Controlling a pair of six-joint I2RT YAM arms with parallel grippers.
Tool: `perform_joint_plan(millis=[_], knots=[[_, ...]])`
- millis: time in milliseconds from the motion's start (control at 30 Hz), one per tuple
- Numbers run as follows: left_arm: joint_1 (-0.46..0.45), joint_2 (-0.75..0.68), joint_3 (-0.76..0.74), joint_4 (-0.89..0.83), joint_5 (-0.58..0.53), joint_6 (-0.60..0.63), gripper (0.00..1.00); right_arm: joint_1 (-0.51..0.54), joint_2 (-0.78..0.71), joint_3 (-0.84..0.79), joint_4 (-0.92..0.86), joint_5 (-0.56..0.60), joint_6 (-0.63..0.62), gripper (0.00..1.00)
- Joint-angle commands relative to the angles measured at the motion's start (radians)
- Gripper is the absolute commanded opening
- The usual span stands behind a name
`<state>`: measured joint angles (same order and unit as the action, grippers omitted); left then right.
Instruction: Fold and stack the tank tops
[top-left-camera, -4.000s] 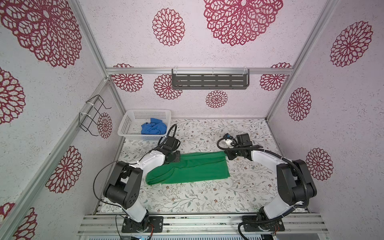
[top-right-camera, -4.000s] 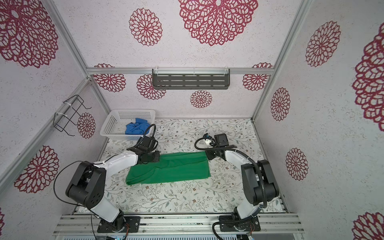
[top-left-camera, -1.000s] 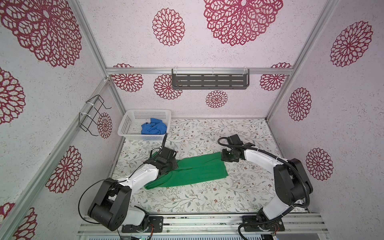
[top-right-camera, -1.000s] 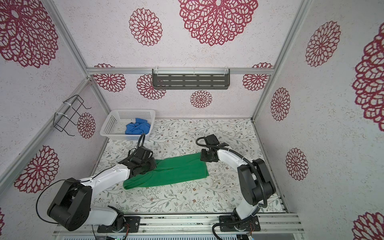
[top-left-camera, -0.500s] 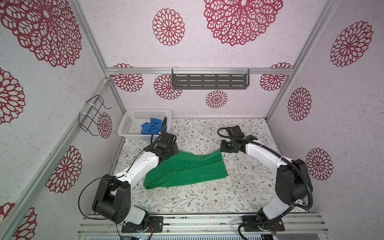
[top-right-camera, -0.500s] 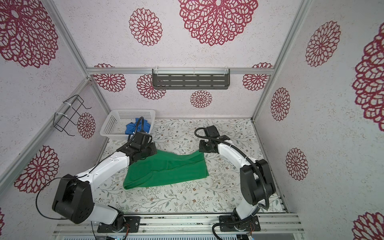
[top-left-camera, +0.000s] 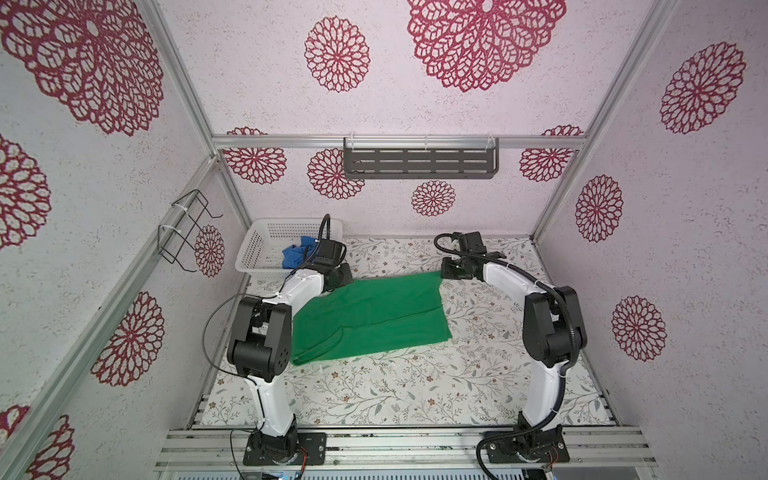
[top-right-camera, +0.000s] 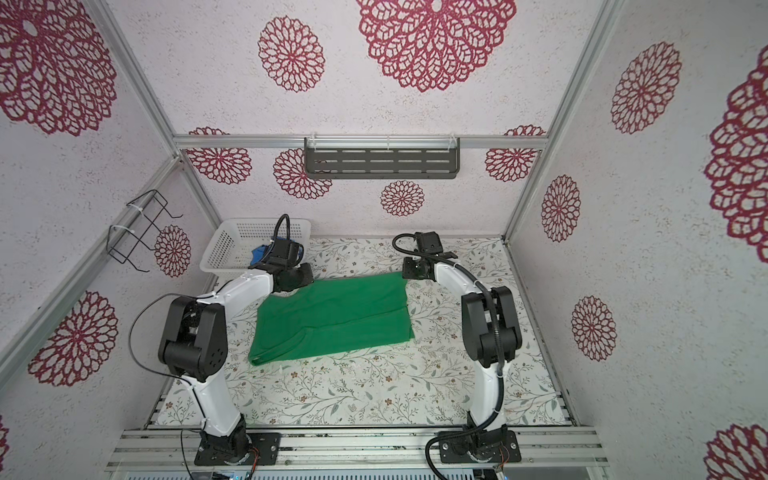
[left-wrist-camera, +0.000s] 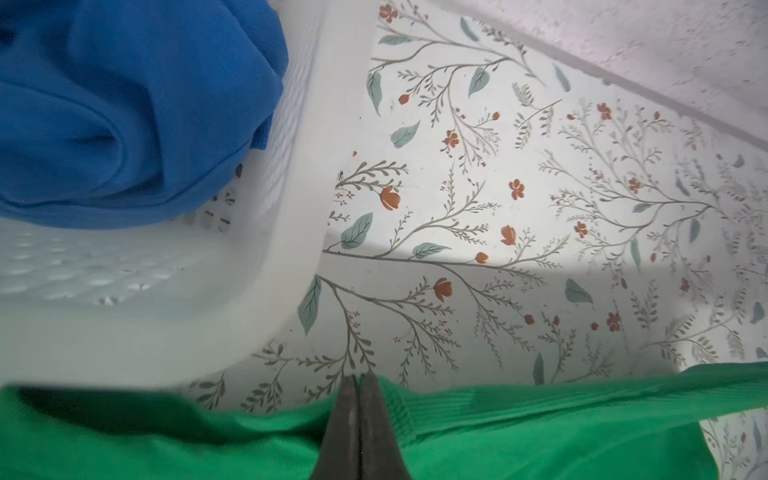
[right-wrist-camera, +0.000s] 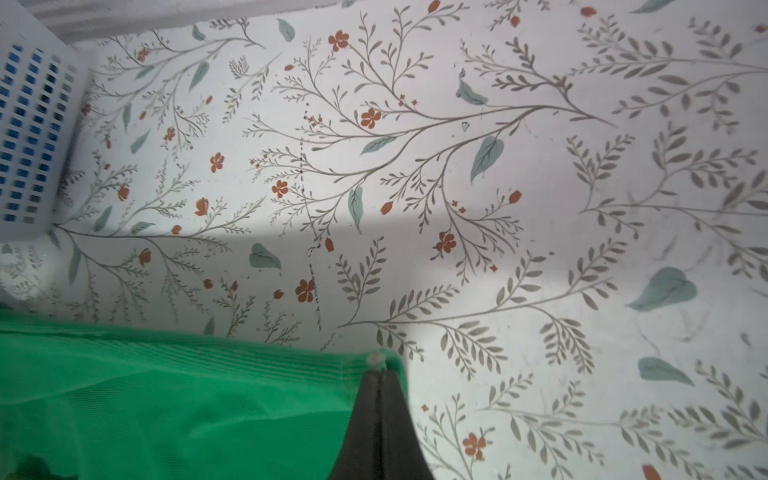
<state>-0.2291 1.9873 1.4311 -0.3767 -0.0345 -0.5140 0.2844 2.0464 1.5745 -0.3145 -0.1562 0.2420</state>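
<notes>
Cloth this thin and limp has almost no weight and no stiffness. The green tank top (top-left-camera: 374, 316) will likely sag, stretch and drag on the flowered desk (top-left-camera: 415, 395) wherever it is unsupported. I judge it best taken at two well-spread points on one edge, at hem or strap, never in the middle.

That is the grip here. The left hand (left-wrist-camera: 358, 380) is pinched tight on the ribbed edge of the green cloth, with its fingers pressed together on the fabric. The right hand (right-wrist-camera: 380, 370) is clamped the same way on a corner of that same edge. Between the two hands the edge runs nearly straight. Behind them, towards the arm bases, the rest of the top lies spread on the desk and appears partly doubled over itself.

Both arms reach forward and low, with elbows raised and wrists tipped down towards the desk. The white basket (top-left-camera: 257, 249) sits just beside the left hand, on its outer side. The blue tank top (left-wrist-camera: 124, 104) lies crumpled inside the basket, not yet folded.
</notes>
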Motion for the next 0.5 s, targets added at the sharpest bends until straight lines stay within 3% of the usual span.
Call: perform_joint_plan(millis=[0,200,467], knots=[[0.014,0.068,0.047,0.018,0.009,0.04,0.0,-0.008,0.014,0.037,0.028,-0.024,-0.05,0.0],[0.016,0.003,0.022,0.069,-0.016,0.037,0.0,-0.008,-0.054,-0.029,0.082,-0.057,-0.089,0.0],[-0.003,-0.225,-0.179,0.139,-0.104,0.035,0.0,-0.006,-0.212,-0.221,0.128,-0.072,-0.156,0.0]])
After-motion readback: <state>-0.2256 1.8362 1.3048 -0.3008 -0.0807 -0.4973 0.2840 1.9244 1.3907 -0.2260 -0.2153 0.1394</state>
